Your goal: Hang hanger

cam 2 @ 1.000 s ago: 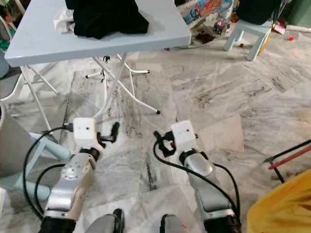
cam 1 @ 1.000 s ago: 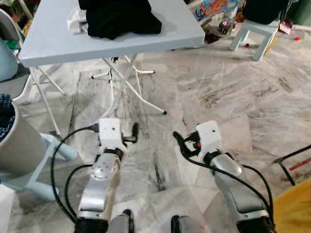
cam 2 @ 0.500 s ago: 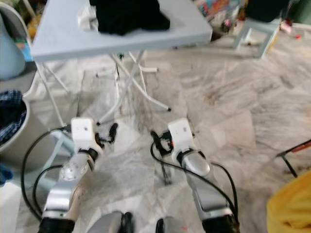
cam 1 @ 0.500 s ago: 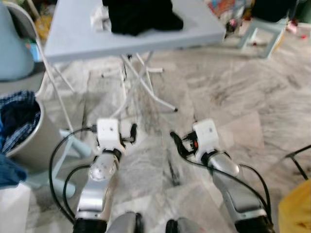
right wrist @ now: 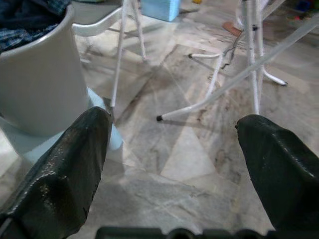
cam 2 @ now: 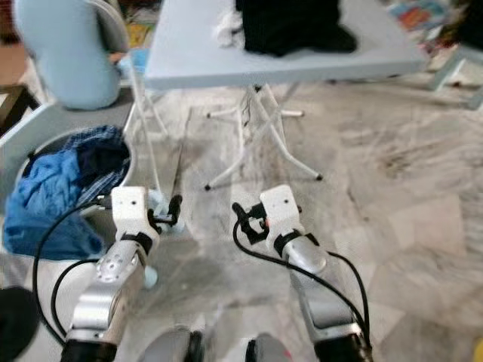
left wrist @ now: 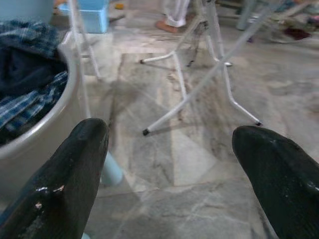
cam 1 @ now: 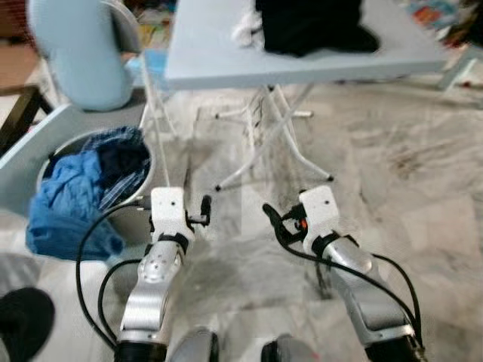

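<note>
My left gripper and right gripper are held out side by side over the marble floor, in front of a folding table. Both are open with nothing between their fingers, as the left wrist view and the right wrist view show. A black garment lies in a heap on the table top, with a bit of white cloth beside it. A grey laundry basket full of blue and checked clothes stands on a pale blue stool just left of my left arm.
The table's white crossed legs stand ahead of both grippers. A pale blue chair back rises at the far left behind the basket. A dark round object lies at the lower left. Open marble floor spreads to the right.
The camera has swung to the left: table and floor have shifted right in the picture and the basket of clothes has come into full view. Both arms keep the same pose.
</note>
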{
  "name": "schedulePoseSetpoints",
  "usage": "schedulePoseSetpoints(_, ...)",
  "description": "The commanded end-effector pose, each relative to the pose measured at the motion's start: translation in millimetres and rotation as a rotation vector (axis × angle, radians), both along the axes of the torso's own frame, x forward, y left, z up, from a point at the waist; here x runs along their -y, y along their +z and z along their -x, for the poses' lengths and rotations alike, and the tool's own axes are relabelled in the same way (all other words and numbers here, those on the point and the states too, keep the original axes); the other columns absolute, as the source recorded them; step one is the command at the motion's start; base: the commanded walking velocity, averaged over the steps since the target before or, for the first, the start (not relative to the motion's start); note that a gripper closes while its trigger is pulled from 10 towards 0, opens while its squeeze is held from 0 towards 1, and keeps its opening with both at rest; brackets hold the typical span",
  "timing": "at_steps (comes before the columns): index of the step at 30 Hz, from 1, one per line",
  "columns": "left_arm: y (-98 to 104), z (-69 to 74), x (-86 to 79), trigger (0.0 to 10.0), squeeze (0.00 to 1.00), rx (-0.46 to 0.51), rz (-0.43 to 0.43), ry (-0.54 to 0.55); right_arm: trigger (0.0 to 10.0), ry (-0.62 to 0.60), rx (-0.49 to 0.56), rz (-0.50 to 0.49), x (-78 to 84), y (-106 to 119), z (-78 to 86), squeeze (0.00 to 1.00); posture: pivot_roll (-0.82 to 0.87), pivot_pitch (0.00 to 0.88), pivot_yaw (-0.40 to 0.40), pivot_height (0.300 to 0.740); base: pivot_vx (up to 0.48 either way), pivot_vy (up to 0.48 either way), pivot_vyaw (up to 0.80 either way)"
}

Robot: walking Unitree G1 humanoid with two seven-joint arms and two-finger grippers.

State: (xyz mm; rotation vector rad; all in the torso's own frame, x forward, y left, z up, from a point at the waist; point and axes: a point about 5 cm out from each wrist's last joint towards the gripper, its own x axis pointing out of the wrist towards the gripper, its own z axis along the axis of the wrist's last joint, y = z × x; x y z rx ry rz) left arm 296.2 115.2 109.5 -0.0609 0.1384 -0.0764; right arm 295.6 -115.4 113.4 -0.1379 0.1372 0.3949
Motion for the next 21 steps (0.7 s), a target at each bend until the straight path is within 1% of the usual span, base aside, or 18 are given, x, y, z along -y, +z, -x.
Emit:
schedulePoseSetpoints(1,-2.0,0.9,-3.0,10.0,0.0,-0.014,-0.009,0.006,10.0,0.006,-0.001,-0.014,-2.2,0.8,1.5,0.0,-0.02,0.231,-0.041,0.74,0.0,0.48,0.0)
schedulePoseSetpoints(7,-1.9,1.5,-4.4,10.0,0.0,-0.003,-0.025,0.014,10.0,0.012,-0.003,-0.013,-2.9,0.3,2.5,0.0,-0.02,0.232,-0.041,0.74,0.0,0.48,0.0)
schedulePoseSetpoints(8,-0.7,1.3,-5.0,10.0,0.0,0.01,-0.047,0.014,10.0,0.012,-0.003,-0.012,-3.0,0.3,2.5,0.0,-0.02,0.231,-0.041,0.74,0.0,0.0,0.0)
schedulePoseSetpoints(9,2.4,1.6,-5.6,10.0,0.0,0.038,-0.048,0.002,10.0,0.014,-0.003,-0.012,-3.0,0.2,2.6,0.0,-0.02,0.231,-0.041,0.74,0.0,0.0,0.0)
schedulePoseSetpoints(11,5.2,2.2,-5.8,10.0,0.0,0.063,-0.029,-0.013,10.0,0.017,-0.002,-0.01,-3.0,0.1,2.7,0.0,-0.02,0.232,-0.042,0.74,0.0,0.0,0.0)
schedulePoseSetpoints(13,5.4,2.4,-6.3,10.0,0.0,0.065,-0.034,-0.017,10.0,0.021,0.0,-0.008,-3.1,0.3,2.9,0.0,-0.02,0.232,-0.042,0.74,0.0,0.0,0.0)
schedulePoseSetpoints(16,4.2,3.0,-6.8,10.0,0.0,0.055,0.012,-0.024,10.0,0.024,0.011,-0.006,-3.6,1.4,3.3,0.0,-0.02,0.231,-0.043,0.74,0.0,0.0,0.79)
schedulePoseSetpoints(21,4.2,4.8,-4.5,10.0,0.0,0.064,0.021,-0.038,10.0,0.029,0.011,-0.009,-4.9,1.7,3.8,0.0,-0.02,0.233,-0.044,0.74,0.0,0.0,0.8)
